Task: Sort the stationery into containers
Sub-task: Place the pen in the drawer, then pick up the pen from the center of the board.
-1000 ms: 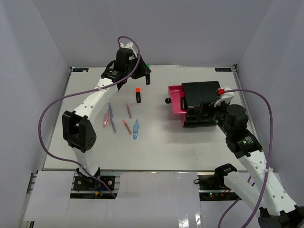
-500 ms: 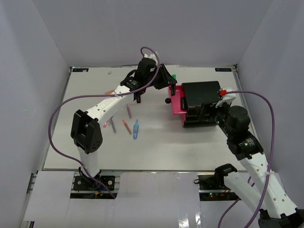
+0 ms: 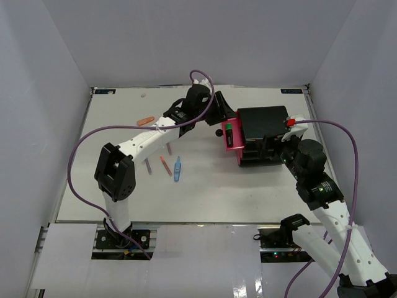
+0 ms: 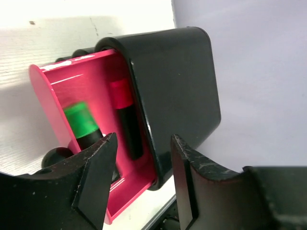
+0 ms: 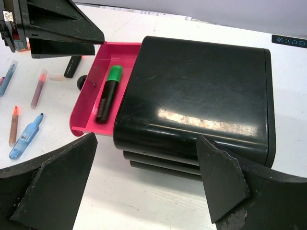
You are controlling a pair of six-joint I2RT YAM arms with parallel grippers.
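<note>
White desk (image 3: 248, 192), grey walls (image 3: 248, 37): one black cabinet (image 3: 263, 121) at 3 o'clock, its top pink drawer (image 5: 84, 112) out holding two highlighters (image 4: 84, 122), at least five pens (image 3: 165, 166) loose at 9, left gripper (image 4: 142, 141) apart over the drawer, right gripper (image 5: 146, 141) apart, both empty.

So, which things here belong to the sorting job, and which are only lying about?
Job: green-capped highlighter, red-capped highlighter, pink drawer, black cabinet, loose pens, light-blue piece.
Not job: purple cable, blue corner label.
</note>
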